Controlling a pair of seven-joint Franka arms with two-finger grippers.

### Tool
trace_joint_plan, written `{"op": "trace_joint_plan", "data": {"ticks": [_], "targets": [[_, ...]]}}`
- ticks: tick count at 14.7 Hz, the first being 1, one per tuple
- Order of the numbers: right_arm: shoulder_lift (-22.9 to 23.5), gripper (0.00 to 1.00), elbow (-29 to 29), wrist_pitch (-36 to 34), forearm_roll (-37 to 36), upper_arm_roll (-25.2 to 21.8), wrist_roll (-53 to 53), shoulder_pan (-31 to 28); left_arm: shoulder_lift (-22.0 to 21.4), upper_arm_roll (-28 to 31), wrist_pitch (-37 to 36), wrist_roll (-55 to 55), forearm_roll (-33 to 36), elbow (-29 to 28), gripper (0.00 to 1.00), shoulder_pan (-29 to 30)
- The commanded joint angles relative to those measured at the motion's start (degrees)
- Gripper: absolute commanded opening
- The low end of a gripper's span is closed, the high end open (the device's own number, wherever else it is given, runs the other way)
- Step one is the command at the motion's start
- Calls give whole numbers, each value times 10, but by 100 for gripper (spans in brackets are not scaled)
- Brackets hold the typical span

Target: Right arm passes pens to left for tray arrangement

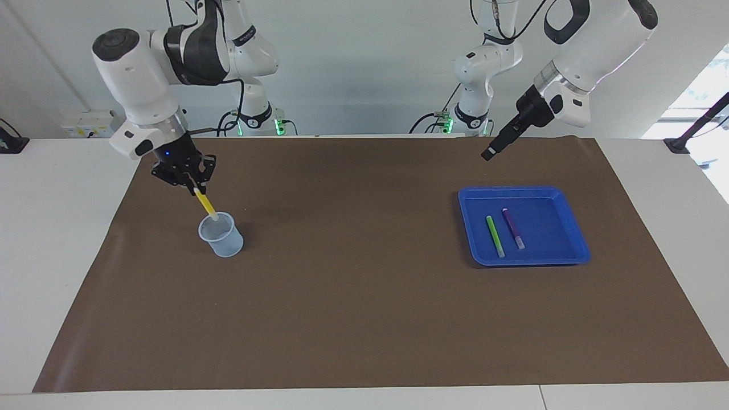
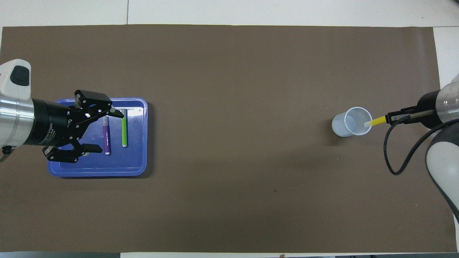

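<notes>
Tabletop (image 1: 364, 401) carried a brown mat (image 1: 364, 296), and the blue tray (image 1: 575, 250) served as the landmark, lying on the mat toward the left arm's end. Inside the tray lay two pens side by side, apart from each other and roughly parallel: the green pen (image 1: 494, 236) on the side toward the cup, and the purple pen (image 1: 513, 227) just beside it. Each showed a pale end pointing away from the robots.

The left gripper (image 2: 97, 130) hung in the air with its jaws spread wide apart and holding nothing. In the overhead view it covered part of the tray; in the facing view (image 1: 491, 150) it stood high above the mat, clear of the tray and both pens.

A small pale translucent cup (image 1: 221, 235) stood upright on the mat, well apart from the tray, toward the right arm's end.

The right gripper (image 1: 189, 181) was raised over the cup's rim with its jaws clamped on the upper end of the yellow pen (image 1: 205, 203). The pen hung tilted, its pale lower end above the cup's mouth.
</notes>
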Motion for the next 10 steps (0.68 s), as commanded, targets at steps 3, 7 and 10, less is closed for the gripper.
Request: {"op": "trace_joint_plan", "data": {"ticks": [3, 7, 10], "targets": [[15, 0, 16, -1, 119, 11, 144, 3, -70, 9, 51, -56, -52, -66, 100, 7], [16, 0, 16, 28, 206, 33, 257, 11, -71, 9, 53, -59, -53, -66, 100, 7], [17, 0, 16, 39, 303, 40, 355, 11, -70, 8, 65, -84, -53, -65, 100, 6]]}}
